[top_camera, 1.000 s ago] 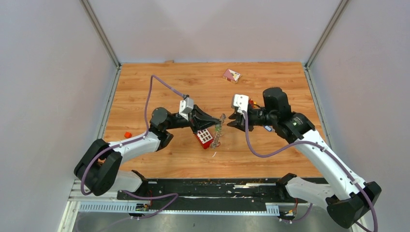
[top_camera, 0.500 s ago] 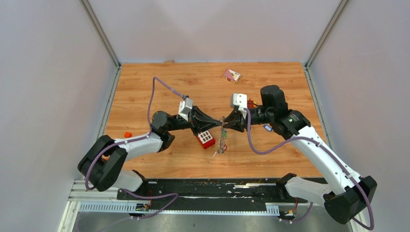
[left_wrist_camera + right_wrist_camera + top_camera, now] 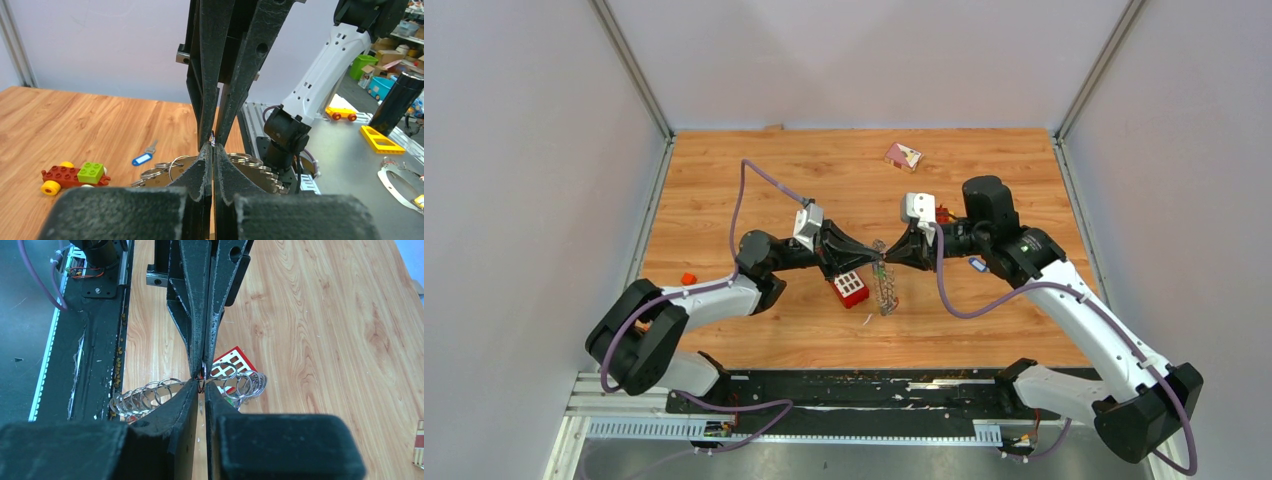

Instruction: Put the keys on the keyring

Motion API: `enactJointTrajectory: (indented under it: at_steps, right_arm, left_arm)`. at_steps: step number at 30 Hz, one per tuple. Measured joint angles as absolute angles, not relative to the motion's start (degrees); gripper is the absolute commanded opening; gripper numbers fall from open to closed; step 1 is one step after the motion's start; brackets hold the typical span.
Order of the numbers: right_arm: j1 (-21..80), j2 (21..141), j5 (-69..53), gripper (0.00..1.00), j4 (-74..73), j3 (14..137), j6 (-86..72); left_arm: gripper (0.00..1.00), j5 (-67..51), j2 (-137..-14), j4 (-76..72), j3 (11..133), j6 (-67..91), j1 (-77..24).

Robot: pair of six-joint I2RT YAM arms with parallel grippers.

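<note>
Fingers of the left gripper and right gripper met tip to tip, both pinched on the keyring, which hung just right of the red brick. One blue-tagged key lay well right of that brick.

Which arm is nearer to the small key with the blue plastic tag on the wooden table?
Right. The small blue-tagged key lies beside the right arm's wrist, a little way from the right tool. The left tool, meeting it at the grey metal keyring, is farther off.
</note>
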State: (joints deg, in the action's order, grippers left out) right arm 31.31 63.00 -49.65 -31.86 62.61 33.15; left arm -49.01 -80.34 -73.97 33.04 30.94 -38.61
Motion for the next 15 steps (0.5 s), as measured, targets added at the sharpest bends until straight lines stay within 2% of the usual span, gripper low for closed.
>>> enactJointTrajectory:
  at_steps: [3, 8, 12, 15]
  right_arm:
    - [31.31, 63.16, -49.67, 0.0, -31.86, 62.61, 32.77]
    - [31.29, 63.57, -49.69, 0.0, -31.9, 62.61, 32.18]
    - [31.31, 63.57, -48.29, 0.0, -31.97, 62.61, 32.69]
    - [31.46, 63.53, -45.76, 0.0, -32.45, 62.57, 34.63]
  left_arm:
    - [0.0, -49.01, -80.42, -73.97, 33.04, 30.63, -38.61]
    - [0.01, -49.08, -80.49, -73.97, 32.86, 29.82, -38.61]
    - [0.23, -49.08, -80.47, -73.54, 32.75, 27.77, -38.61]
    - [0.35, -49.17, -79.79, -70.06, 32.75, 23.33, -38.76]
